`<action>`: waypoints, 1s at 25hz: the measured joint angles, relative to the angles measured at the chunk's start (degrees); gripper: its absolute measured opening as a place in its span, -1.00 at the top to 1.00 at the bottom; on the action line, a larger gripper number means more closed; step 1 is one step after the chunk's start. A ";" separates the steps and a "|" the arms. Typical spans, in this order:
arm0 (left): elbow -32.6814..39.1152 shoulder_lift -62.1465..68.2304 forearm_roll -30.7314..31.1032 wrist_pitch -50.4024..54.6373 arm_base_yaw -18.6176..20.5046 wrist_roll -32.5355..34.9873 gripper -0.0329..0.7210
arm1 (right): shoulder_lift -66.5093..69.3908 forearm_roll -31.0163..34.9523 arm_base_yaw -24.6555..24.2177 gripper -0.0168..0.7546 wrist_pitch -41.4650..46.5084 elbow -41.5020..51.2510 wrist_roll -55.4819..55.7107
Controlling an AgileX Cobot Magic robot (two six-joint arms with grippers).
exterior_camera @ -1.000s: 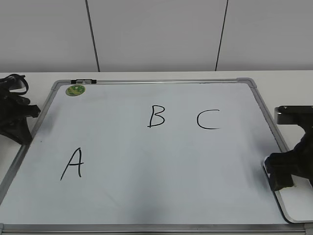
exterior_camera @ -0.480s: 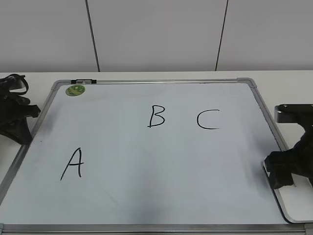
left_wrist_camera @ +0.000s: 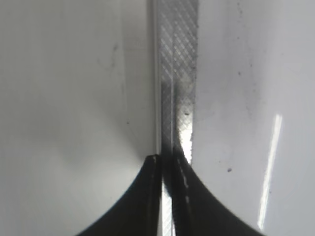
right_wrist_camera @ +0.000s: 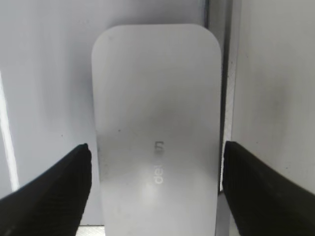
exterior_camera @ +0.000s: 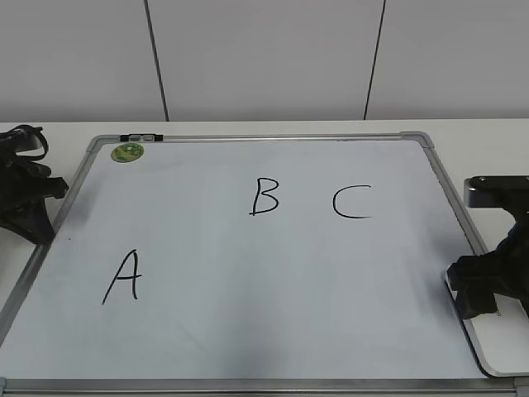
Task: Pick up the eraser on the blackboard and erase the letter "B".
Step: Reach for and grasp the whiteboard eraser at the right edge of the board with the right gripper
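A: Which step is in hand?

B: The pick-up. The right hand [right_wrist_camera: 155, 189] is set wide open over the eraser [right_wrist_camera: 156, 123], one finger [right_wrist_camera: 47, 189] on each long side of it. A narrow gap can be seen on both sides, so nothing is gripped yet.

A: And where is the eraser found?

B: Directly between the fingers, lying flat on the board [exterior_camera: 248, 314], with the board's frame passing under the right-side finger. In the exterior view it is partly hidden under the right hand [exterior_camera: 475, 289].

A: Is the left hand involved?

B: No. The left hand [left_wrist_camera: 166, 162] is closed with nothing held, parked over the opposite frame edge.

A: What is called for next?

B: Probably the fingers must be closed squarely on the eraser's long sides and the eraser lifted. The "B" [exterior_camera: 264, 197] lies well ahead and to the left of the right hand, untouched. The "C" [exterior_camera: 352, 202], which lies between, should be avoided on the way across.
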 joint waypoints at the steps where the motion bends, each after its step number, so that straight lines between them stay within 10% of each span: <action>1: 0.00 0.00 0.00 0.00 0.00 0.00 0.88 | 0.00 0.00 0.00 -0.68 0.00 0.00 0.00; 25: 0.00 0.00 -0.09 0.00 0.00 0.00 0.88 | 2.25 0.11 0.00 -0.58 4.29 -3.57 -1.62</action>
